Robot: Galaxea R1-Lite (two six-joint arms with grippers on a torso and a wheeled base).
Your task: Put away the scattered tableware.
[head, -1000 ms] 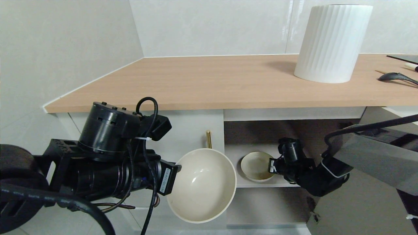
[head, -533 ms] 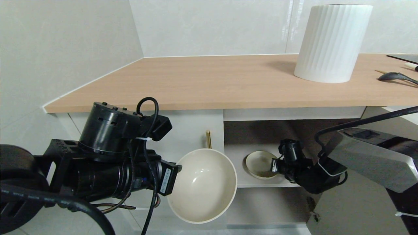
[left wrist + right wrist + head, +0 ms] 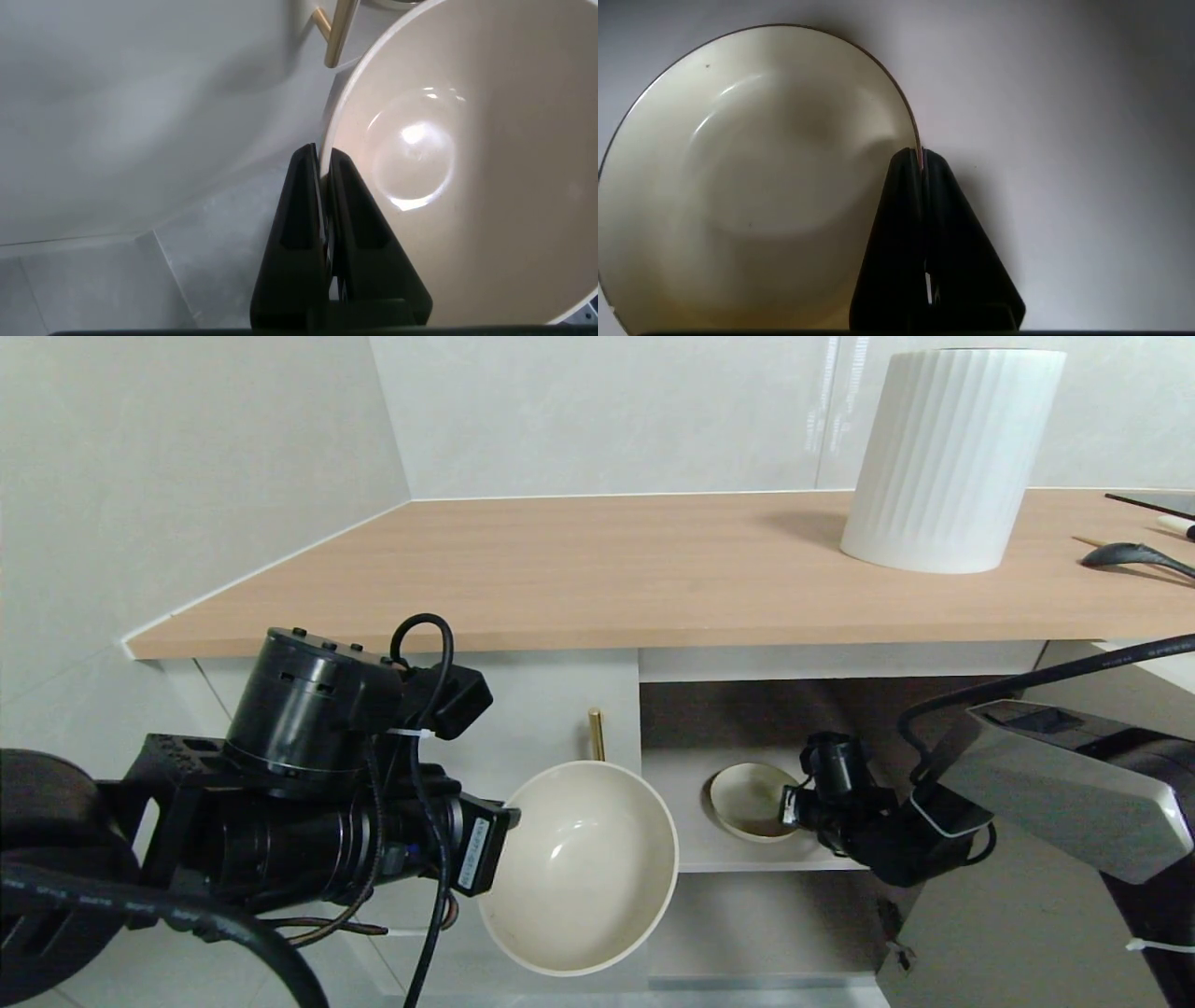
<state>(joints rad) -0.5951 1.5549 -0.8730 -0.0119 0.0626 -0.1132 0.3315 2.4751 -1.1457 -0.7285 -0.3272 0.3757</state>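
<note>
Small plate: the shallow cream ceramic plate [image 3: 752, 798] is inside the open cupboard bay, low over the white shelf board [image 3: 674, 775] and on the shelf's left half. I cannot tell whether its underside touches the board.
Right gripper: the black right gripper [image 3: 787, 805] reaches in over the shelf's front edge. Its fingers are pinched thin on the plate's rim, one on each face. I judge this edge hold lets the plate go in under the low opening.
Step in hand: setting the plate on the shelf, with the release not yet made.
Big bowl: the deep cream round bowl [image 3: 583, 863] hangs outside the bay, left of the shelf and somewhat below it, with its mouth tipped towards the head camera.
Left gripper: the black left gripper [image 3: 504, 821] is clamped narrow on the bowl's rim, with the wall between its fingers. It is probably held aside so the two arms do not crowd the shelf opening.
Door: a closed white cupboard door [image 3: 541, 705] with a slim brass handle [image 3: 597, 735] stands just left of the shelf, behind the bowl.
Above the shelf: a light wood counter [image 3: 607, 569] carries a tall white ribbed cylinder [image 3: 948, 457]. A black spoon-like utensil [image 3: 1134, 557] lies at the counter's far right, likely also to be stored.
</note>
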